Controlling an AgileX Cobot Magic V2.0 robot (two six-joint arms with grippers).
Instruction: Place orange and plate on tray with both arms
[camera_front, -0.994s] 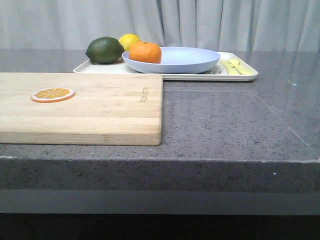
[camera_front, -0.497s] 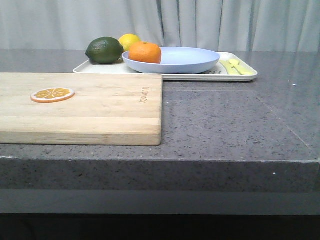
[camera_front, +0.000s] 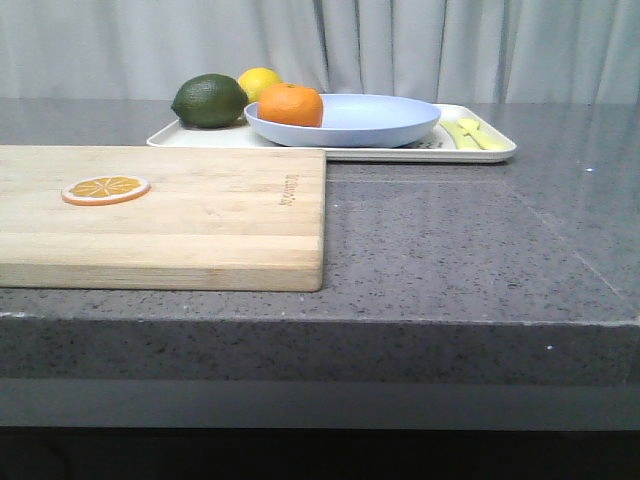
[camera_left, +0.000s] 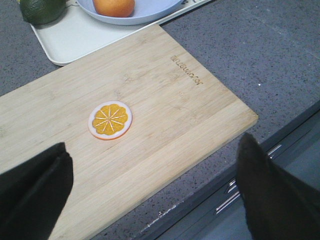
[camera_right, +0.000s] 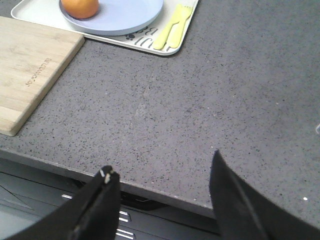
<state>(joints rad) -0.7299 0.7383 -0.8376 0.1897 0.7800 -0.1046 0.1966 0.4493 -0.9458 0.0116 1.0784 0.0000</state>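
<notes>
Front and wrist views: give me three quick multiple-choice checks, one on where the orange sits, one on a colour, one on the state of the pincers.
1. Where is the orange?
A. On the wooden cutting board
B. On the plate, which lies on the tray
C. On the bare counter

2. What colour is the cutlery on the tray?
A. Pale yellow-green
B. Red
C. Black

3. How do the two pincers stand?
A. Both shut on fruit
B. Left shut on the plate, right open
C. Both open and holding nothing

Answers:
1. B: the orange rests on the lavender-blue plate, which sits on the cream tray.
2. A: the right wrist view shows yellow-green pieces beside the plate.
3. C: the left pincer and the right pincer each show spread fingers with nothing between them.
</notes>
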